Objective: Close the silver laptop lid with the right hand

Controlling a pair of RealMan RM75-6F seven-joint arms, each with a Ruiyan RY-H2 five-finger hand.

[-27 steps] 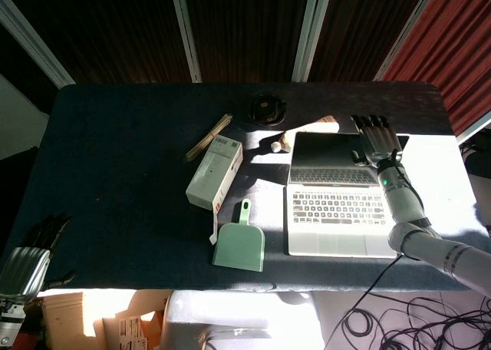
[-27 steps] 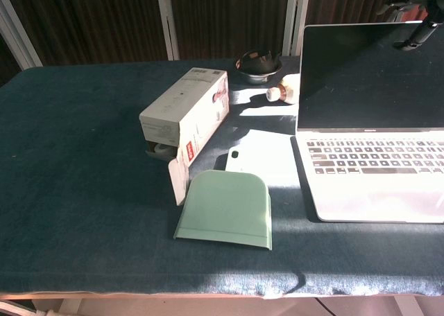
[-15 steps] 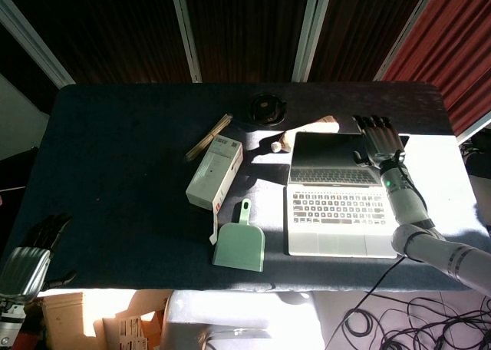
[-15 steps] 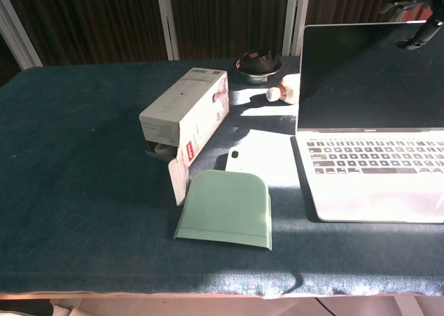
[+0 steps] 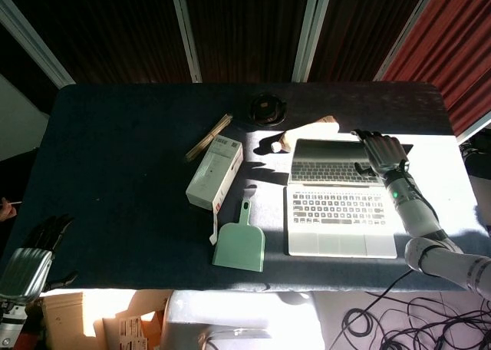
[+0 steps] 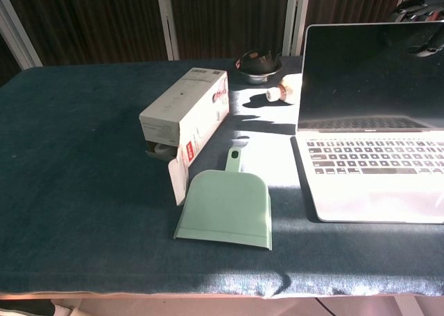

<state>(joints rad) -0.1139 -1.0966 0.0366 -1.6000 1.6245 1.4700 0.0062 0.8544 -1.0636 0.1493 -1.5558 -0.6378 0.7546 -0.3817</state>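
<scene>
We see the silver laptop right of centre, lid tilted forward, our right hand at its top edge, fingers bent over it. Left hand lower left, fingers loosely curled, empty. Green dustpan beside laptop.

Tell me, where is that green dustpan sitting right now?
In the head view the green dustpan lies near the table's front edge, left of the silver laptop and just in front of the white box.

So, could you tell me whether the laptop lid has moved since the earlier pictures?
Yes. The silver laptop lid has tipped forward toward its keyboard, with the right hand on its top edge; the white box beside it stays put.
</scene>
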